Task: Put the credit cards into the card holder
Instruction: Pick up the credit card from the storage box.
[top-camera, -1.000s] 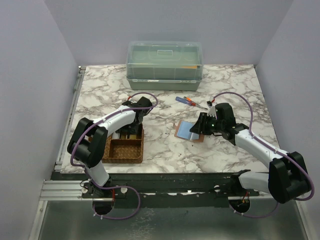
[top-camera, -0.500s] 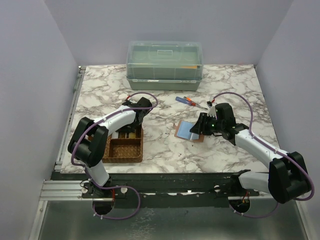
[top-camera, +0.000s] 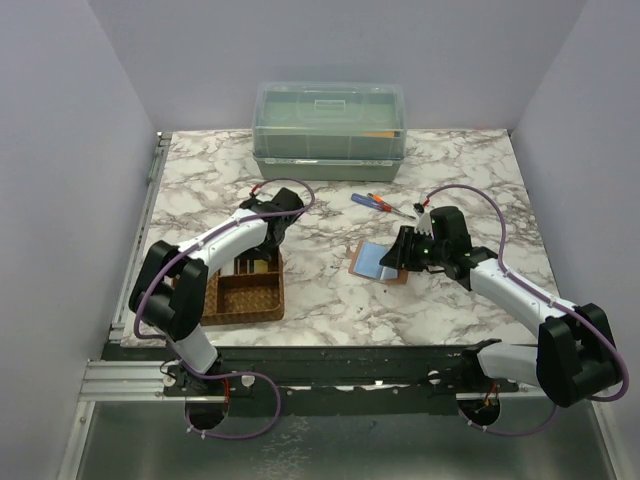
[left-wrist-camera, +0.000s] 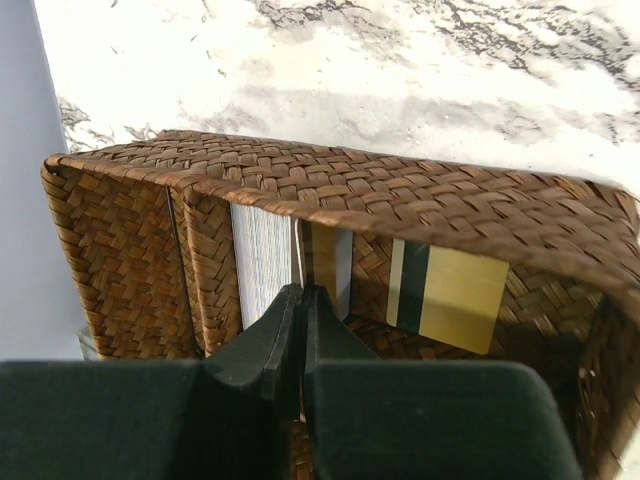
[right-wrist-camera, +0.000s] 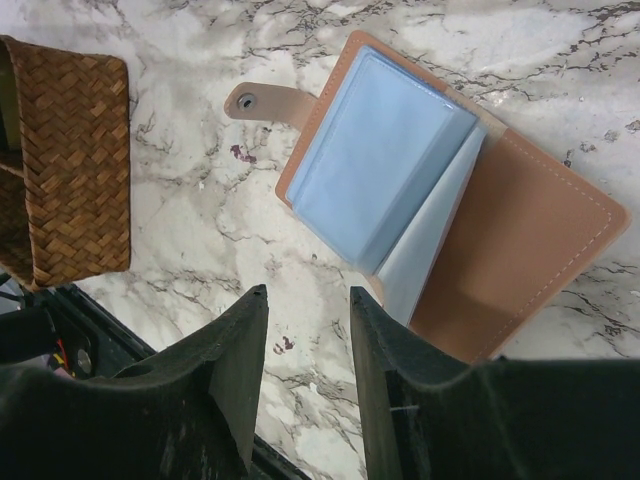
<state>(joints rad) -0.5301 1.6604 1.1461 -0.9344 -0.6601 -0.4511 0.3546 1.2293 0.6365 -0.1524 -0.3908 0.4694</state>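
I have the left arm reaching down into the tray (top-camera: 243, 310) at the left of the desk (top-camera: 330, 300). In its wrist view the left fingers (left-wrist-camera: 285, 330) are clenched to a thin slit. Their tips sit at the lower edge of the cards standing upright against the tray's far wall. A silver card (left-wrist-camera: 262, 262) stands just left of the slit and a darker one (left-wrist-camera: 325, 255) just right of it. The slit lines up with the edge between those two, but I cannot tell whether a card is actually pinched. A gold card (left-wrist-camera: 450, 297) with a dark stripe leans on the same wall, further right and apart from the fingers. All three are in the compartment right of the woven divider.

The card holder (right-wrist-camera: 520, 260) lies open on the marble near the middle of the desk, well apart from the tray. A light blue leaf (right-wrist-camera: 370, 170) lies over its left half; I cannot tell whether that is a card or a sleeve. Its strap (right-wrist-camera: 255, 100), with a snap, points away from the fold.

The right fingers (right-wrist-camera: 240, 370) are spread and grasp nothing. They hang above the open holder.

At the far edge of the desk stands a lidded clear box (top-camera: 330, 130). Two screwdrivers (top-camera: 380, 203) lie between it and the holder.
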